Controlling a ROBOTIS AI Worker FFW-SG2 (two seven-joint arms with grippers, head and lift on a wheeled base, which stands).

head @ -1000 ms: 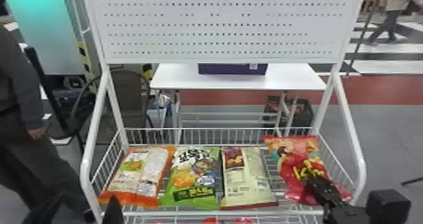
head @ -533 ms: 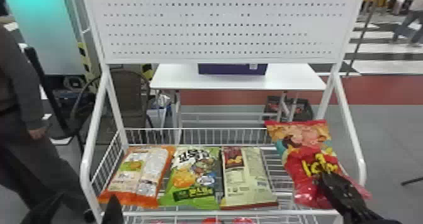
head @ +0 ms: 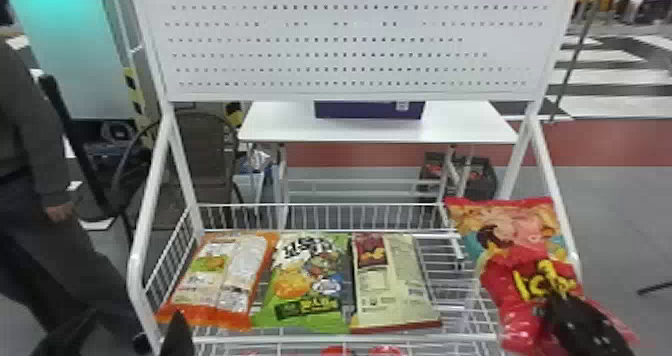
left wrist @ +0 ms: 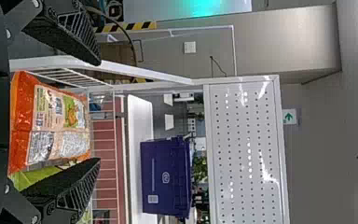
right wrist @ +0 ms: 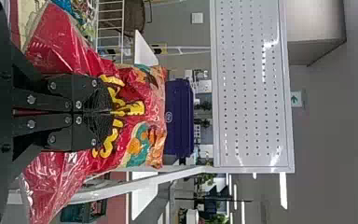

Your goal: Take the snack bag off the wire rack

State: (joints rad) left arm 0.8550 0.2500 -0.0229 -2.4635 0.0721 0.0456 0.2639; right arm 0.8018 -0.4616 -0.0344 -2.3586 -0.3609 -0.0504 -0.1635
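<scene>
snack bag (head: 525, 275), the red one with yellow lettering, is up at the right end of the wire rack (head: 320, 339) — the right gripper (head: 554, 299) has its two black fingers pressed together on the middle of it, the foil creasing around the pinch. from where i'm standing it leans, its top edge towards the rack's back and its lower part slanting out past the right side. i can't tell whether any of it touches the wire.

the left gripper (head: 134, 317) is down by the front left corner, and its own wrist view has the fingers spread well apart with nothing between them.

three more bags lie side by side in the basket: an orange and white bag (head: 212, 280) at the left, a green bag (head: 307, 285) in the middle, then a beige bag (head: 392, 280). behind the rack there's a white table (head: 465, 127) with a purple box (head: 367, 111) on it — just under the white perforated panel (head: 350, 45).
</scene>
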